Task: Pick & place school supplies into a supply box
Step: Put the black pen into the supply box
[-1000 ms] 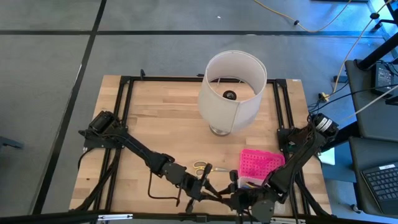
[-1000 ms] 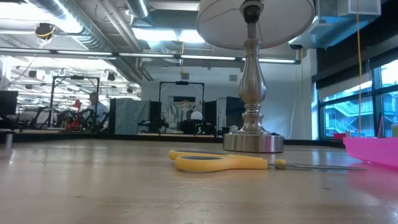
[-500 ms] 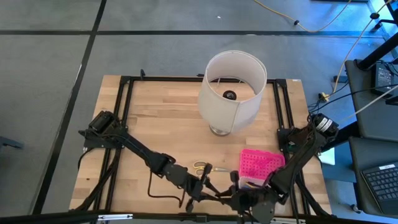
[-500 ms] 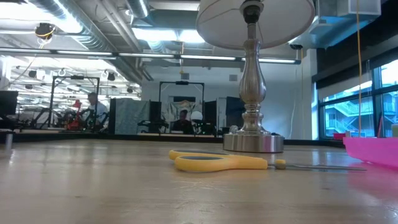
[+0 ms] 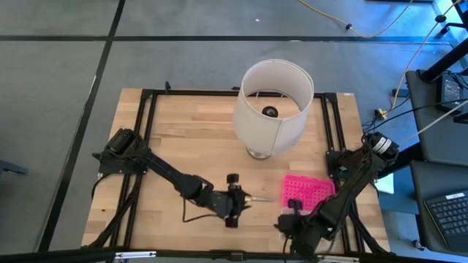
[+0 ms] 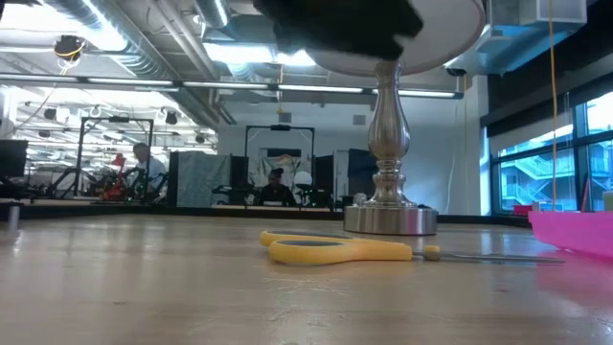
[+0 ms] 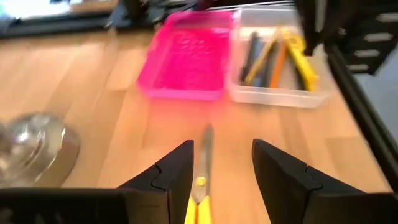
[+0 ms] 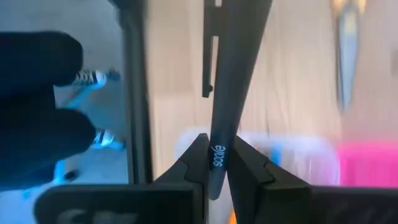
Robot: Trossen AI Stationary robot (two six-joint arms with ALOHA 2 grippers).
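The left arm's fingers (image 7: pixel 174 171) stand apart, and between them I see the scissors (image 7: pixel 200 174) lying flat on the table (image 7: pixel 74 74), blades pointing toward the box (image 7: pixel 273 62). In this left wrist view the clear base holds pens and pencils, and the pink lid (image 7: pixel 183 59) lies touching it on one side. The lamp foot (image 7: pixel 34 146) sits off to the side.

In the right wrist view, that arm's fingers (image 8: pixel 193 165) are pinched narrow on a dark pen (image 8: pixel 230 93) marked with white lettering; the box shows blurred beyond them.

From the high view, I see the left gripper (image 5: pixel 234 199) over the scissors (image 5: pixel 257 199), near the table's front middle. The right gripper (image 5: pixel 291 219) is at the front edge, just beside the lid (image 5: pixel 307 191). The white lampshade (image 5: pixel 274 106) stands behind both.

In the low view the scissors (image 6: pixel 335 249) lie in front of the lamp foot (image 6: pixel 391 218), and a dark part of an arm hangs blurred above them. The lid's edge (image 6: pixel 575 235) shows at the right.
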